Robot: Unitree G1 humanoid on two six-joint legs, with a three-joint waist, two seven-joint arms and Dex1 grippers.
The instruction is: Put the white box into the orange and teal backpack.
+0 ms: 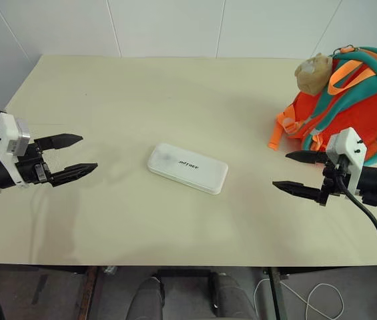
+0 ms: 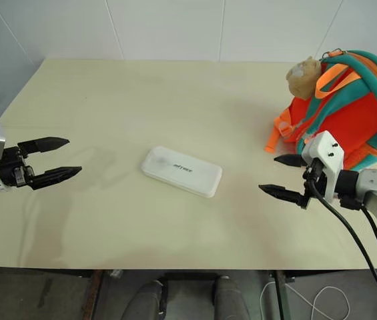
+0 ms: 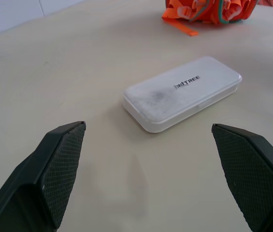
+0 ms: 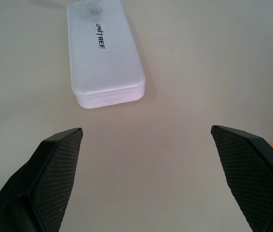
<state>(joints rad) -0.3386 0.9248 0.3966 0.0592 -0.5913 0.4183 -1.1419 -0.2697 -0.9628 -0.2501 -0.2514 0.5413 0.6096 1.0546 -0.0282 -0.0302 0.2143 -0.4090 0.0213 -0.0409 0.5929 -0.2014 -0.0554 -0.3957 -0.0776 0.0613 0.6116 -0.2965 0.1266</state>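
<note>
The table (image 1: 141, 87) was the biggest thing there. The orange and teal backpack (image 1: 365, 100) sat just behind the right gripper (image 1: 301, 172), presumably close for loading. The white box (image 1: 187, 168) lay flat between both grippers, apart from each, its long axis running from the left gripper (image 1: 73, 156) towards the right one, slightly skewed. Both grippers stood wide apart, holding nothing, aimed inward at it.

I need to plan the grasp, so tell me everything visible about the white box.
The white box is a flat, elongated case with rounded corners, smooth and plastic-looking, with small dark lettering on its lid and a faint grey smudge near one end. It looks closed, a seam running round its side. It lies flat mid-table, skewed. Nothing touches it but the table.
</note>
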